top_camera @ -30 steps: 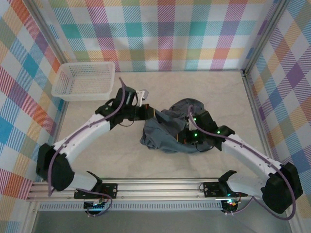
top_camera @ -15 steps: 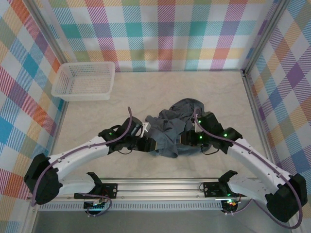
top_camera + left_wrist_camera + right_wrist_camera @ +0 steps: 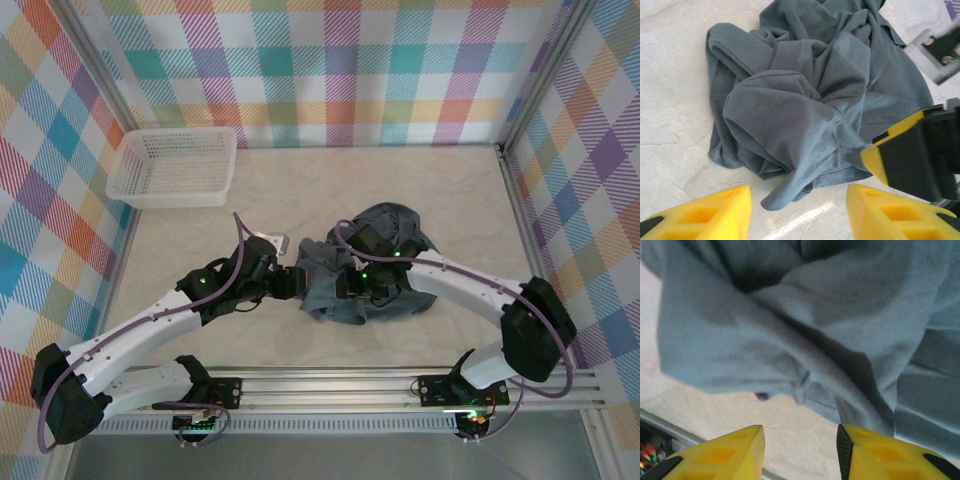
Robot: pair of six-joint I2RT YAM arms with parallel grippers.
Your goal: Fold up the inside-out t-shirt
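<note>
1 inside-out t-shirt [image 3: 322, 292], slate-grey, crumpled in a heap mid-table [image 3: 300, 190], lying between 2 grippers. Top view adds a white mesh basket [image 3: 172, 132] at the far-left corner, well apart. Left gripper [image 3: 797, 202]: jaws parted, empty, just short of the hem; its camera catches the right gripper [image 3: 346, 288] over the cloth's right edge. Right gripper: jaws parted, empty; its camera adds stitched hem close up and the base rail [image 3: 655, 437].

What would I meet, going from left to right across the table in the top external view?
white basket → left pincer → grey t-shirt
</note>
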